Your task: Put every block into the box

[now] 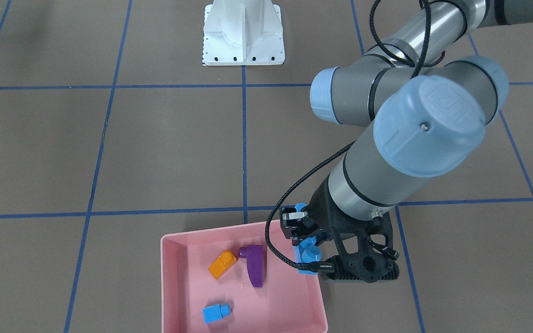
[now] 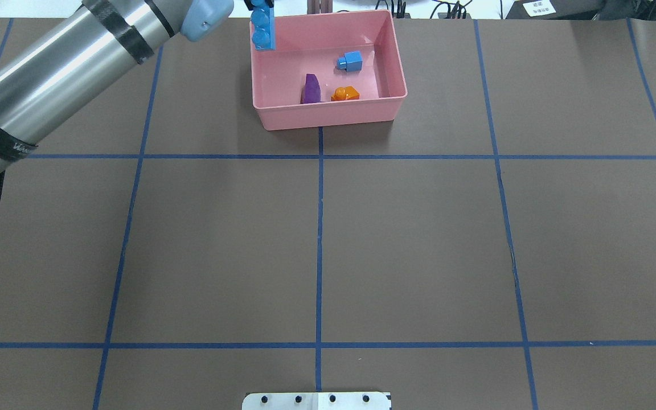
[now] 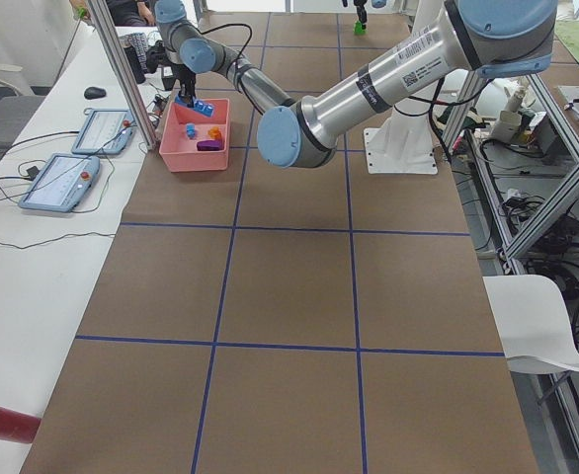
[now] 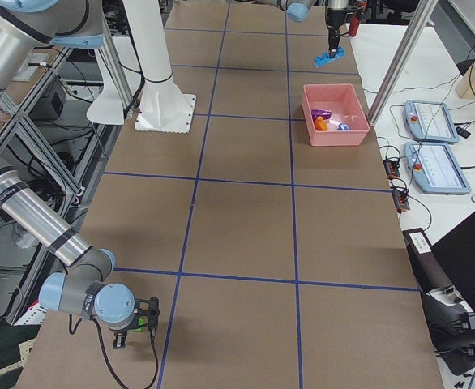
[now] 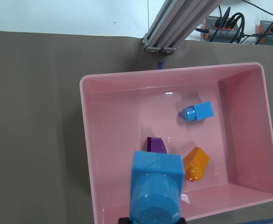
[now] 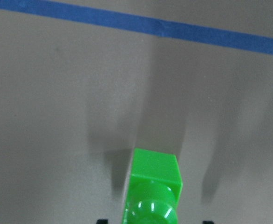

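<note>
The pink box (image 1: 174,286) holds the orange block (image 1: 222,264), the purple sloped block (image 1: 255,268) and the small blue block (image 1: 215,313). My left gripper (image 1: 304,233) is shut on the long blue block (image 1: 308,252), which hangs level over the box's rim. This block also shows in the overhead view (image 2: 262,31) and in the left wrist view (image 5: 156,189). The green block (image 6: 153,182) sits low at the table between the fingertips of my right gripper (image 6: 153,220). They stand apart from it on both sides. That gripper is far from the box (image 4: 333,121), at the near table corner (image 4: 132,320).
The white robot base (image 1: 243,37) stands at mid-table. An aluminium post (image 5: 178,23) rises just behind the box. Operator tablets (image 3: 67,183) lie on the side table beyond it. Blue tape lines cross the brown table.
</note>
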